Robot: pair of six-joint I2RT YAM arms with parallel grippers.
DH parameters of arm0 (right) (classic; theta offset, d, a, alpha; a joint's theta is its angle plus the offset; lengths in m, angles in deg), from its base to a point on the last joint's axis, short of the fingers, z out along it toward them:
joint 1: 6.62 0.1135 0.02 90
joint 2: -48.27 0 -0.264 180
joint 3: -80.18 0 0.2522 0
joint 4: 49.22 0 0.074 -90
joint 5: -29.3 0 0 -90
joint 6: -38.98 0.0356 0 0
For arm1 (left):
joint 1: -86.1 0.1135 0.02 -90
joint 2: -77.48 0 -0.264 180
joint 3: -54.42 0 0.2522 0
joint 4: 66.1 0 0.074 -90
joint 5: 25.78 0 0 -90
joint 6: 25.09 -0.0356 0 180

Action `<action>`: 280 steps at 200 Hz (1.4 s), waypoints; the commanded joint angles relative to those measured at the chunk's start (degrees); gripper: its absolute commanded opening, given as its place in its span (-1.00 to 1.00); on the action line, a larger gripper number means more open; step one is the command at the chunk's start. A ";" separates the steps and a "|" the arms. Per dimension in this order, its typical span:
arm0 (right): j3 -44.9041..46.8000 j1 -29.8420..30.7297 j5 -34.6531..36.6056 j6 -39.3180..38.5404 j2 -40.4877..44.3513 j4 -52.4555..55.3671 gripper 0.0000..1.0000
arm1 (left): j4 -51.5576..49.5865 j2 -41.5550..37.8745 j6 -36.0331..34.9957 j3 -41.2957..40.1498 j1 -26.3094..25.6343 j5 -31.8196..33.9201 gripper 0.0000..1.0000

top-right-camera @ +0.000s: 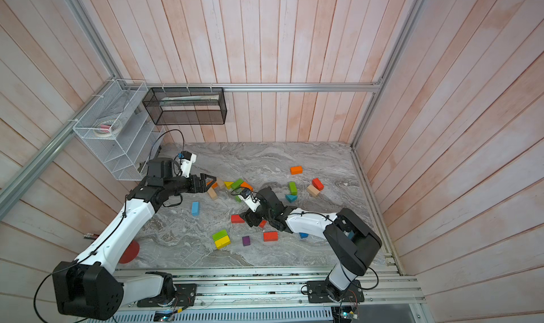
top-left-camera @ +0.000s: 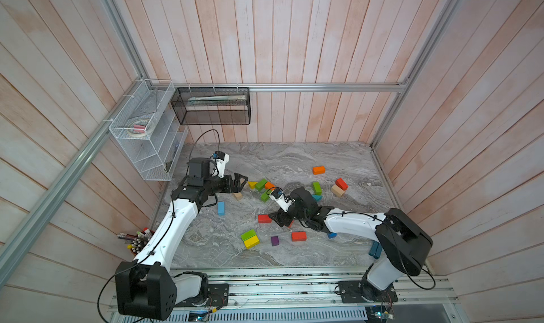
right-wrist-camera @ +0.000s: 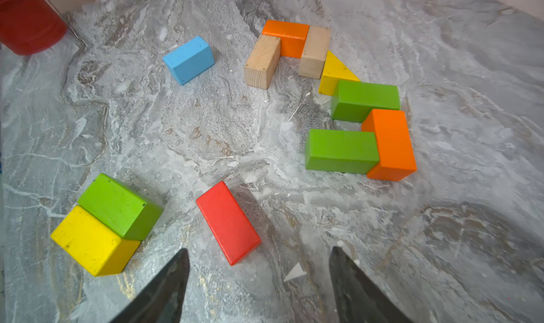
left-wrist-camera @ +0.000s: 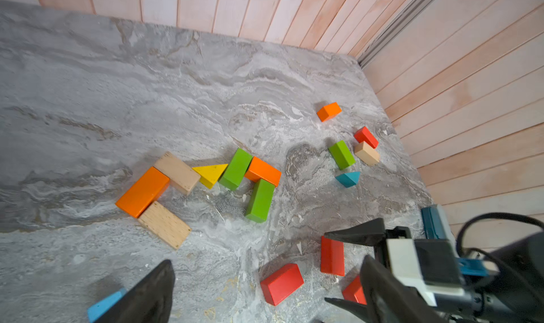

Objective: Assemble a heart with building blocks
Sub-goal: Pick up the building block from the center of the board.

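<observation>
A curved row of building blocks lies mid-table: an orange brick (left-wrist-camera: 142, 192), two tan bricks (left-wrist-camera: 176, 173), a yellow wedge (left-wrist-camera: 210, 174), two green bricks (left-wrist-camera: 235, 168) and an orange brick (left-wrist-camera: 263, 171). My left gripper (top-left-camera: 243, 183) (left-wrist-camera: 266, 261) hangs open and empty just behind the nearer tan brick (top-left-camera: 238, 196), apart from it. My right gripper (top-left-camera: 276, 219) (right-wrist-camera: 259, 249) is open low over the table. A red brick (right-wrist-camera: 228, 223) (top-left-camera: 264, 218) lies just ahead of its fingertips, not between them. A red piece (top-left-camera: 291, 223) is partly hidden under it.
Loose blocks: green and yellow pair (top-left-camera: 249, 239), purple cube (top-left-camera: 274, 241), red brick (top-left-camera: 298, 236), blue brick (top-left-camera: 221, 208), and several at the far right (top-left-camera: 341, 183). Wire baskets (top-left-camera: 144, 130) hang at the back left. A pen cup (top-left-camera: 137, 242) stands by the left arm.
</observation>
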 commanded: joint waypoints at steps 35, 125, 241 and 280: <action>-10.56 1.52 -1.14 -6.91 -8.74 14.08 0.48 | 7.42 -5.69 2.02 -5.50 6.55 -4.37 1.00; -16.76 4.12 -1.47 -8.31 -15.01 16.78 0.37 | 8.91 -6.12 3.15 -6.60 8.03 -7.16 1.00; -17.76 5.54 1.71 -4.84 -15.77 14.75 -0.41 | 9.24 -6.03 3.73 -7.06 8.01 -7.51 0.99; -21.14 6.69 4.60 2.89 -17.64 11.17 -0.47 | 9.12 -6.75 3.71 -7.13 8.07 -5.71 1.00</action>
